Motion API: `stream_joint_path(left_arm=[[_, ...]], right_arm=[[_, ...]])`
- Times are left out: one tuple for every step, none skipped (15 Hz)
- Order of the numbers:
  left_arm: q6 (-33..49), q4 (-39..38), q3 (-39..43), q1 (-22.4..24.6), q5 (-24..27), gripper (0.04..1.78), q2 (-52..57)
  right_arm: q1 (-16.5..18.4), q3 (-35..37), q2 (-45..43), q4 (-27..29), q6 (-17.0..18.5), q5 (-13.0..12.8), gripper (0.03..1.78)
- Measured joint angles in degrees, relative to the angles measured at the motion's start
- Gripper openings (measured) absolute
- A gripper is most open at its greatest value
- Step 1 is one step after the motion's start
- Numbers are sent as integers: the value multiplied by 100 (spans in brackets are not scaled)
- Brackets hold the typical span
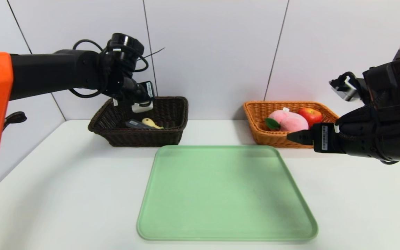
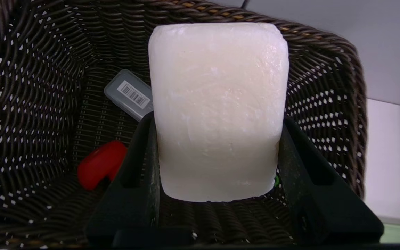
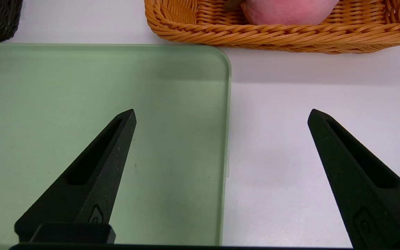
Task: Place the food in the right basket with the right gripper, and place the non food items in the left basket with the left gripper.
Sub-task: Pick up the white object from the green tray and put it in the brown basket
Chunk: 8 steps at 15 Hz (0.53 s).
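Note:
My left gripper [image 1: 143, 104] is shut on the white rounded block [image 1: 141, 107] and holds it over the dark brown left basket [image 1: 172, 135]. In the left wrist view the block [image 2: 217, 104] sits between both jaws of the left gripper [image 2: 217, 118]. The grey barcode case [image 2: 130, 94] and a small red thing [image 2: 100, 163] lie on the basket floor. The head view shows the case [image 1: 134, 124] and a rounded yellow thing [image 1: 152, 123] there. The orange-tan right basket [image 1: 255, 119] holds the pink peach [image 1: 290, 122] and the apple [image 1: 311, 115]. My right gripper [image 1: 292, 136] is open and empty [image 3: 221, 111] just in front of that basket.
A green tray [image 1: 226, 194] lies in the middle of the white table [image 1: 64, 180] with nothing on it. In the right wrist view its right edge [image 3: 226, 139] runs between my right jaws. A white wall stands right behind both baskets.

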<state>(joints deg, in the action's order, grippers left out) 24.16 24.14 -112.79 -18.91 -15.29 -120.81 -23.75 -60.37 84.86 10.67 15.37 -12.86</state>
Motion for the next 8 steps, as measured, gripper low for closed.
stream_joint_path(left_arm=[[-11,-82,-2,55,2,97,-122],[-13,-110,-2,100,16,97,-234],[-16,-123,-2,138,20,97,-341],[-18,-146,-5,179,27,97,-441],[-18,-221,-6,224,29,97,-533],[-16,-261,-6,265,27,97,-601],[-16,-265,-6,290,29,97,-653],[-16,-267,-6,301,29,97,-689]], right_arm=[[-1,-2,1,-20,-5,0,171],[-1,-7,1,-28,-13,0,171],[-4,-10,4,-22,-20,0,171],[-4,-10,4,0,-22,2,171],[-4,-7,9,22,-22,2,171],[-6,-7,15,24,-28,11,171],[-12,-7,23,18,-33,11,171],[-23,-7,32,11,-33,11,171]])
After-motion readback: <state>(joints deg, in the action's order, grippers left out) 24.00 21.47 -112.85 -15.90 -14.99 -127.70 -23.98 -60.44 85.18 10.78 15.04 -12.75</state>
